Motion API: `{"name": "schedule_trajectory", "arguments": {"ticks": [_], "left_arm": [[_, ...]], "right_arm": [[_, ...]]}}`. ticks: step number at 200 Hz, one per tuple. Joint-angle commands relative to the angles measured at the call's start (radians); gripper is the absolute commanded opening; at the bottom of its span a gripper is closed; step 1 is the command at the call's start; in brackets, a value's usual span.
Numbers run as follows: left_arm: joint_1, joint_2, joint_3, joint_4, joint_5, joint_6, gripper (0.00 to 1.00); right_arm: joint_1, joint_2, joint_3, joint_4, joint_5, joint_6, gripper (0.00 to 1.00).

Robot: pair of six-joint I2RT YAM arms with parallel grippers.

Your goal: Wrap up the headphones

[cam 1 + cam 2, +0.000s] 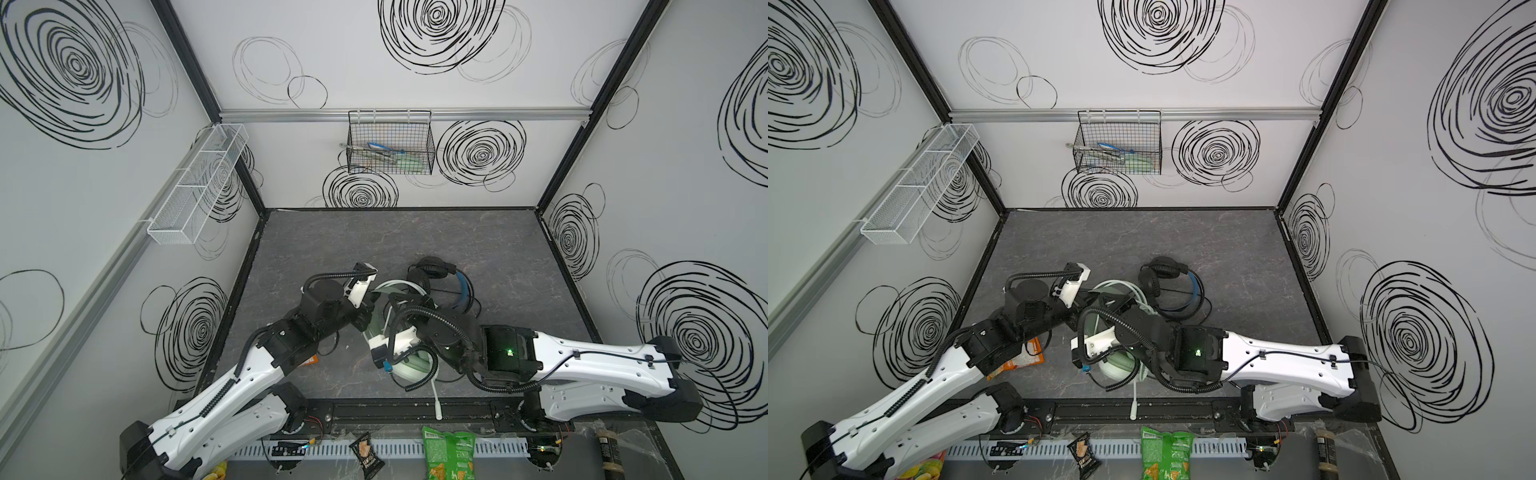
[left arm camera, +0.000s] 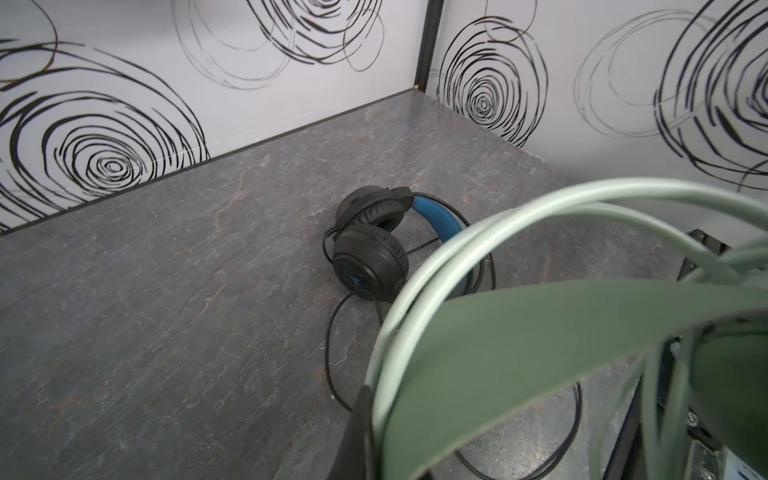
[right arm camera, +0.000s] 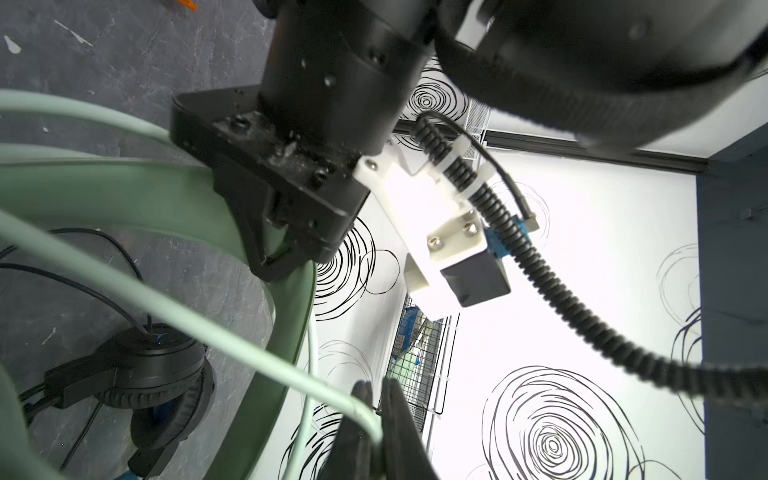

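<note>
**benchrat:** Where's the green headset [image 2: 540,353] at, and who's got it?

**yam_fan:** It sits right between the two claws. The left claw [image 3: 276,257] is clamped hard on the headband [image 3: 124,183]. The right claw [image 3: 376,405] is just beside it, jaws nearly together, with the pale cable [image 3: 208,336] running through the thin gap. A few loops already lie over the band next to the left claw. Can't tell if the ear cups rest on the table [image 2: 166,311].

**benchrat:** How's it going to handle?

**yam_fan:** My guess is it's light. The band looks like springy plastic, stiff enough to be the handle, so the left claw's spot seems right. The cable is the fiddly bit. It's thin, smooth and floppy, so it'll likely slide through a loose pinch and spring off the band if tension drops. I'd hold it close to the band and never yank at the cup end.

**benchrat:** And the other one?

**yam_fan:** The black headset [image 2: 370,257] lies flat on the table just beyond both claws. Its black cable is loose, and some of it trails under the green band, so it could snag.
</note>
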State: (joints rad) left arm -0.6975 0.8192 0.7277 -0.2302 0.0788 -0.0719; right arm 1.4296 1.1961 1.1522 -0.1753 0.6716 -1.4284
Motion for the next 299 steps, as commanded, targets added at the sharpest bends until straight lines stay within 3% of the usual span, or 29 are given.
{"name": "schedule_trajectory", "arguments": {"ticks": [1, 49, 104, 152, 208, 253, 299], "left_arm": [[-0.02, -0.017, -0.017, -0.018, 0.056, 0.058, 0.0], [-0.013, -0.008, -0.015, -0.01, 0.061, 0.031, 0.0], [0.009, 0.005, -0.014, 0.002, 0.096, -0.015, 0.0], [0.126, 0.002, 0.004, -0.021, 0.116, -0.076, 0.0], [0.36, 0.011, -0.04, 0.047, 0.256, -0.174, 0.0], [0.401, 0.014, -0.028, 0.069, 0.303, -0.191, 0.0], [0.434, 0.041, -0.009, 0.055, 0.287, -0.198, 0.0]], "right_arm": [[-0.051, -0.088, 0.048, 0.055, -0.015, 0.161, 0.14], [-0.135, -0.194, -0.025, 0.056, -0.127, 0.296, 0.18], [-0.307, -0.28, -0.186, 0.132, -0.268, 0.481, 0.09], [-0.461, -0.294, -0.326, 0.283, -0.417, 0.664, 0.08], [-0.657, -0.094, -0.367, 0.444, -0.649, 0.875, 0.09], [-0.678, 0.096, -0.316, 0.559, -0.78, 0.969, 0.11], [-0.689, 0.139, -0.336, 0.639, -0.852, 0.985, 0.15]]}}
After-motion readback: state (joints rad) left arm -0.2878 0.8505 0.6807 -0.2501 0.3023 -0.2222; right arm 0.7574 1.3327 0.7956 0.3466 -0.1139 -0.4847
